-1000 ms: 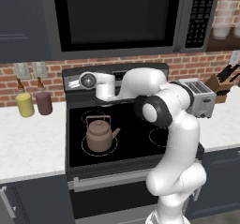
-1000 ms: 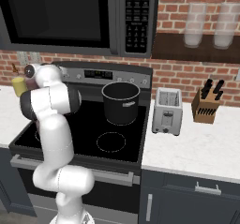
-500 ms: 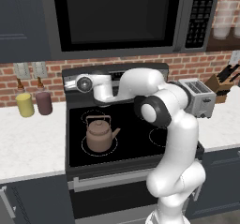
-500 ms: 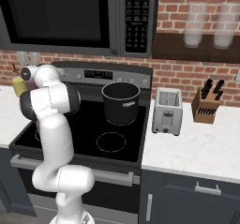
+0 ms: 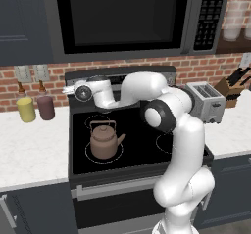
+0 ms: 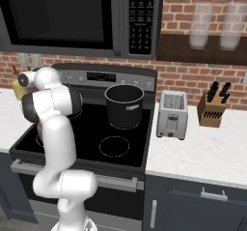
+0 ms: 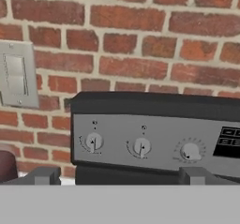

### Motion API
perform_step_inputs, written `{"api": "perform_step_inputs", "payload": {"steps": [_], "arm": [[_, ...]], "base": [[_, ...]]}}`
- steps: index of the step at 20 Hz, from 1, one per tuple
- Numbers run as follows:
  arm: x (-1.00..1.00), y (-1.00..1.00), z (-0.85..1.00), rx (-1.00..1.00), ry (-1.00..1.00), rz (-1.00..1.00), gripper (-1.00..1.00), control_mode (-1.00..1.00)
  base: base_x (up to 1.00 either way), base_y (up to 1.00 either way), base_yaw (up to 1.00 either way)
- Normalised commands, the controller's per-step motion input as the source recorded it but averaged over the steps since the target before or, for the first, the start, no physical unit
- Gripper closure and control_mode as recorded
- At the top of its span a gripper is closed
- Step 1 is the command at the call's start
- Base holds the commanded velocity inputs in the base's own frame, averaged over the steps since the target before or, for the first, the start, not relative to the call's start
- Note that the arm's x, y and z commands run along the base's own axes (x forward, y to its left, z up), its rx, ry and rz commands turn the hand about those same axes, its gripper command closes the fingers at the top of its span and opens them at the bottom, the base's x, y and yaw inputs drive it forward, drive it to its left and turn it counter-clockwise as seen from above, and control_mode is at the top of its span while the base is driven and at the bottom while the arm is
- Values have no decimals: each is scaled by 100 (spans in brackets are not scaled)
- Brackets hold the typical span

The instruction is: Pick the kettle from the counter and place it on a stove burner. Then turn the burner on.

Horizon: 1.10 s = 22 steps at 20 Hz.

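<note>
The brown kettle [image 5: 104, 141] stands upright inside a white ring, the stove burner [image 5: 88, 154], at the front left of the black cooktop. My gripper [image 5: 67, 89] hovers apart from it, above the cooktop's back left corner, pointing at the stove's back panel. In the hand view the gripper [image 7: 119, 176] is open with nothing between its fingertips [image 7: 42, 175], and it faces a row of three knobs [image 7: 93, 142] on the grey control panel [image 7: 154, 134]. The white counter [image 5: 29, 150] lies left of the stove. My arm hides the kettle in the right base view.
A tall black pot [image 6: 124, 104] sits on the back right burner. A toaster [image 6: 172, 114] and a knife block [image 6: 214, 110] stand on the right counter. Yellow [image 5: 25, 109] and maroon [image 5: 46, 107] canisters stand at the left wall. The microwave [image 5: 122, 17] hangs overhead.
My hand has shifted a little left and down along the stove's back panel. The kettle has stayed on its burner.
</note>
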Motion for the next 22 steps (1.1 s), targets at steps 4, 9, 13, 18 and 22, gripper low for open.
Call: {"api": "perform_step_inputs", "payload": {"steps": [4,9,13,18,22], "arm": [[0,23,-14,0,0,-1,-100,-100],[2,5,-16,0,0,-2,-100,-100],[8,0,-16,0,0,-3,-100,-100],[21,0,-10,0,0,-2,-100,-100],[28,1,0,3,0,-2,-100,-100]], "base": [[0,0,0],[0,0,0],[0,0,0],[0,0,0],[0,0,0]]}}
